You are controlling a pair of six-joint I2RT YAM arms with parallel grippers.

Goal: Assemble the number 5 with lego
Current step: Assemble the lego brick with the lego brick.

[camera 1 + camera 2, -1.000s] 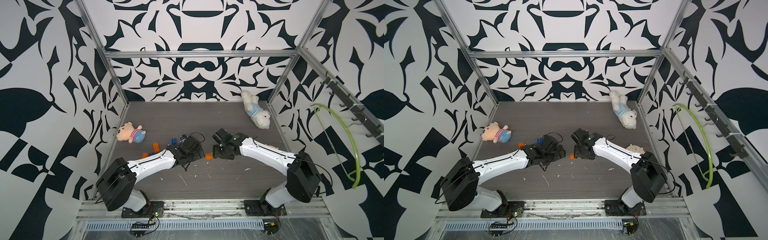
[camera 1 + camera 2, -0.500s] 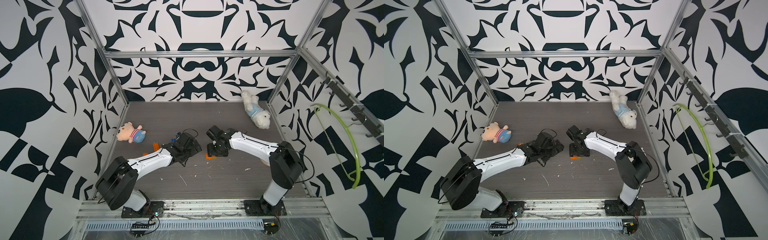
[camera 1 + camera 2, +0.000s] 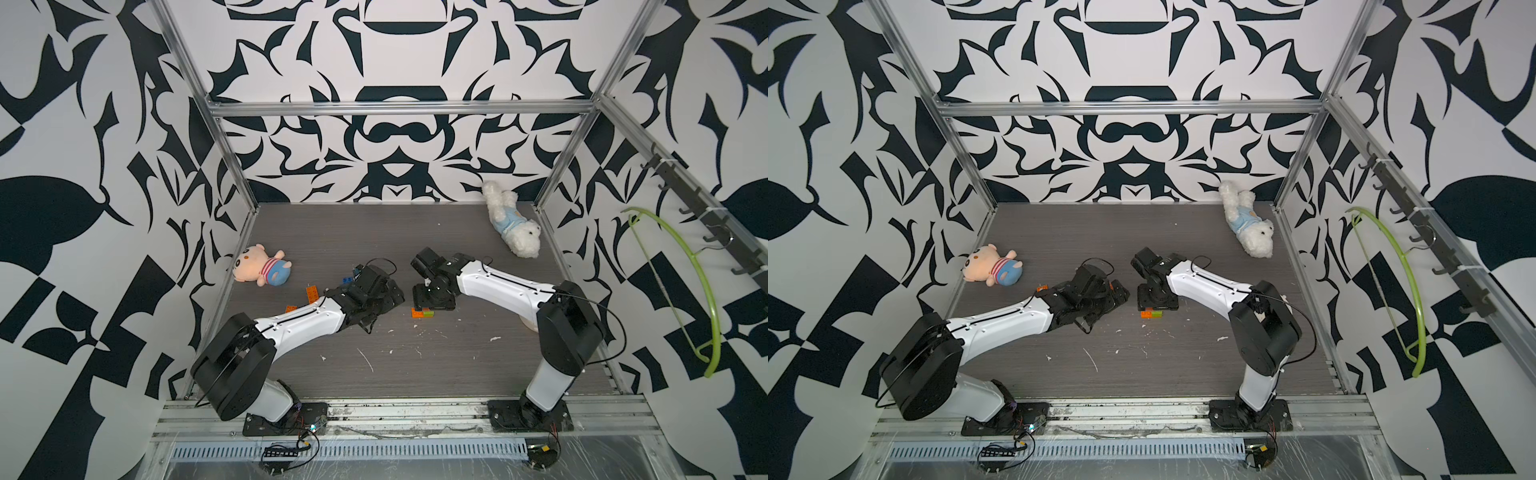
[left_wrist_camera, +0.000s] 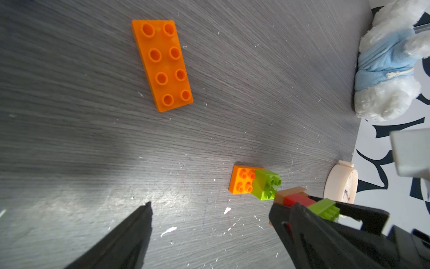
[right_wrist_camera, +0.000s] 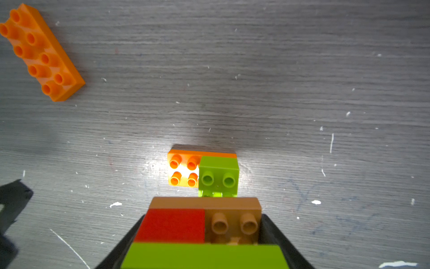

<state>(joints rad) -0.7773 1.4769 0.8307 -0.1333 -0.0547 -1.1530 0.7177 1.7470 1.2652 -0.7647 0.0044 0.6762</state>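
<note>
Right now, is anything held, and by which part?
The right gripper holds the tan, red and green lego stack, jaws on its two sides; the left gripper holds nothing.

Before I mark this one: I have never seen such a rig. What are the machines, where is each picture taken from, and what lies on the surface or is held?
The machines are two robot arms, the left arm and the right arm, mounted at the near edge of a grey table. Both top views look down from one overhead camera pair; the other two pictures come from cameras on the wrists. The left claw is open and empty. The right claw is shut on a brick cluster of lime, red and tan-looking pieces. On the table lie an orange-and-lime pair, a long orange brick, a pink plush toy and a white plush toy.
</note>
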